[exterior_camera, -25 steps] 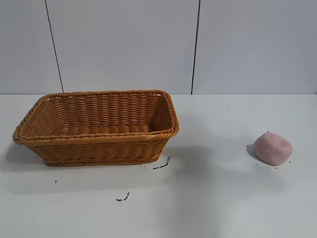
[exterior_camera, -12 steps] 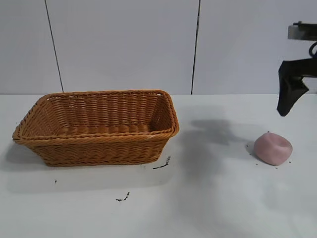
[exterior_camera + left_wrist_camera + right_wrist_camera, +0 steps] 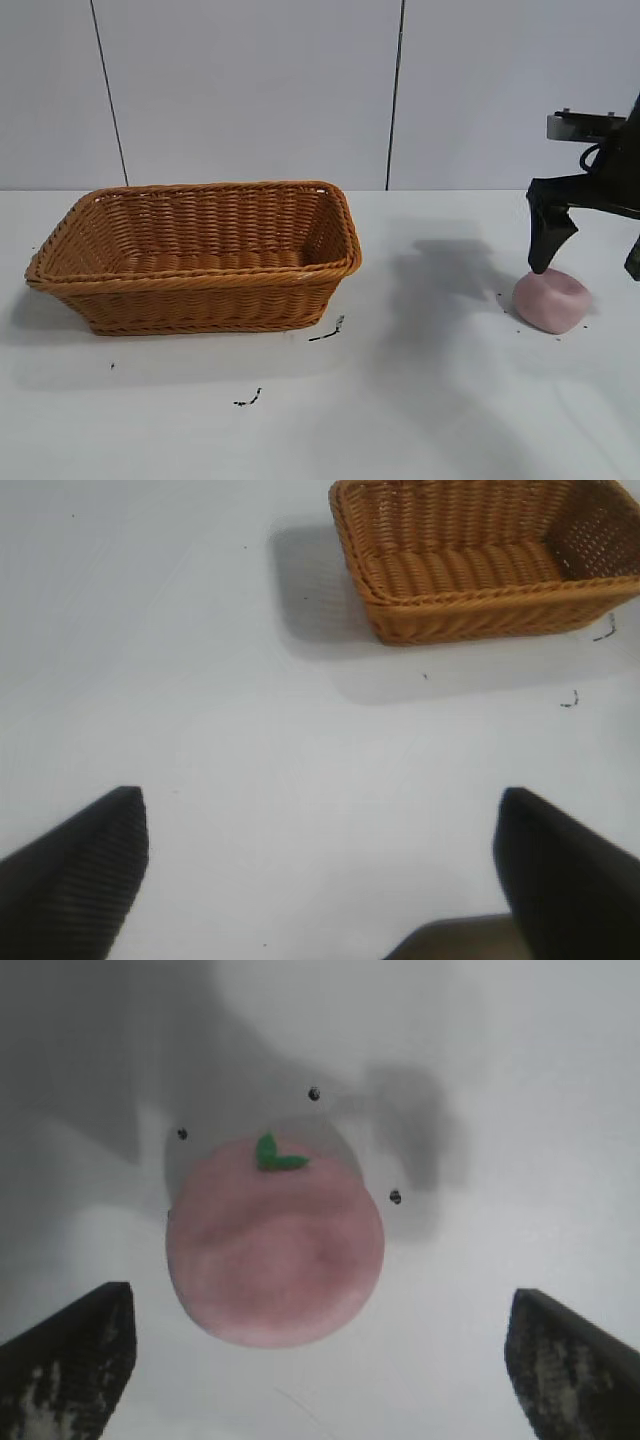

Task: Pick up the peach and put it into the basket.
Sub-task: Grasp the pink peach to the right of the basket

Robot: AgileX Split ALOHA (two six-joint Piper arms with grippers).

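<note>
The pale pink peach (image 3: 550, 300) lies on the white table at the right; the right wrist view shows it (image 3: 275, 1250) with a small green leaf on top. My right gripper (image 3: 590, 262) hangs open just above it, one finger (image 3: 545, 240) by the peach's left side, the other at the frame's right edge. In the right wrist view the gripper (image 3: 320, 1360) is open and the peach lies just beyond the fingertips. The orange-brown wicker basket (image 3: 200, 305) stands at the left, empty. My left gripper (image 3: 320, 880) is open over bare table, with the basket (image 3: 470, 595) farther off.
Small black marks (image 3: 327, 330) lie on the table in front of the basket's right corner, and others (image 3: 248, 400) nearer the front. Black dots (image 3: 394, 1197) ring the peach. A grey panelled wall stands behind the table.
My right arm has come in from the upper right and dropped toward the peach. One second ago it was out of view. The peach and basket have not moved.
</note>
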